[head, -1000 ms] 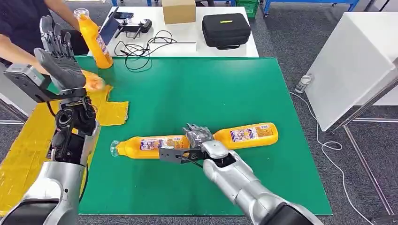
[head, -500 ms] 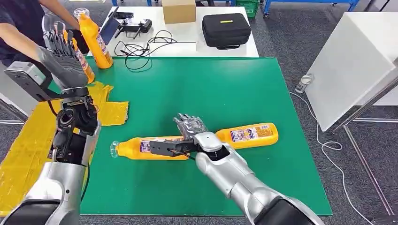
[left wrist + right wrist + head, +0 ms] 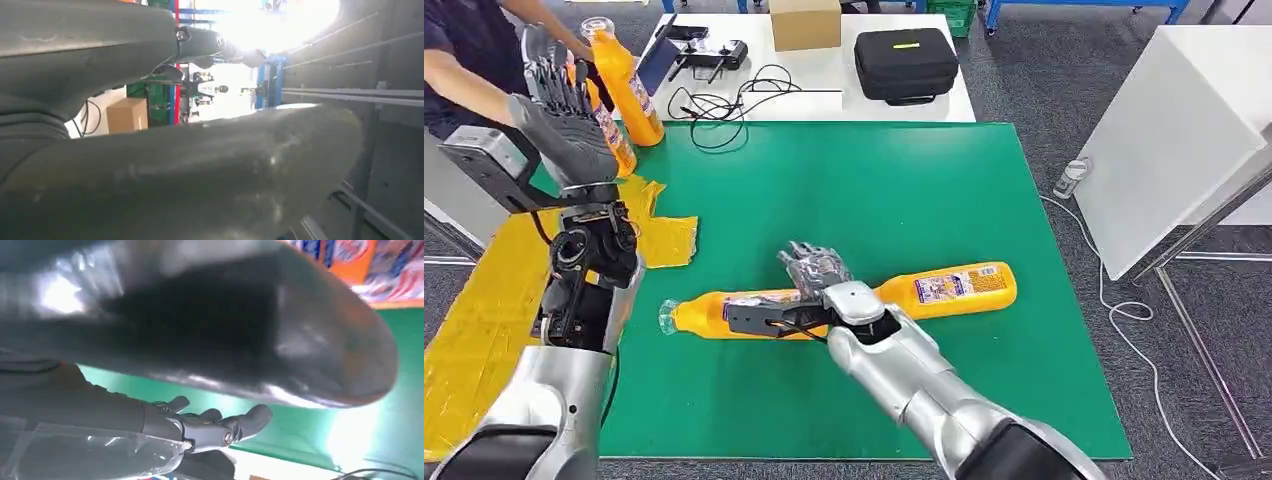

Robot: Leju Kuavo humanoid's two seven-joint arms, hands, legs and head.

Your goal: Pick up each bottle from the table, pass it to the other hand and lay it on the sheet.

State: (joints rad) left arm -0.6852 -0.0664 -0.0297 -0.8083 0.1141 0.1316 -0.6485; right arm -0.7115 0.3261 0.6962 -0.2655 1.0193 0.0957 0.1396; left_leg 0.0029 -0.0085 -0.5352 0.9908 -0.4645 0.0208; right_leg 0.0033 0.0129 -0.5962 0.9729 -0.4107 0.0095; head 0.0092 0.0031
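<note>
Two orange bottles lie end to end on the green table (image 3: pixel 844 190): the left bottle (image 3: pixel 714 313) with its clear neck pointing left, and the right bottle (image 3: pixel 954 286). My right hand (image 3: pixel 816 278) reaches over the left bottle's base end with its fingers spread; no grip shows. In the right wrist view the fingers (image 3: pixel 220 430) stretch past that bottle's printed label. My left hand (image 3: pixel 564 120) is raised at the far left with fingers apart, holding nothing. The yellow sheet (image 3: pixel 484 300) lies under it.
A person (image 3: pixel 464 60) stands at the far left and reaches to two upright orange bottles (image 3: pixel 629 85) near the table's back left corner. Behind it, a white table carries cables (image 3: pixel 724 100), a cardboard box (image 3: pixel 804 22) and a black case (image 3: pixel 906 63).
My right hand slid left from where the two bottles meet onto the left bottle. The person lifted a bottle off the sheet and stood it beside the other upright one.
</note>
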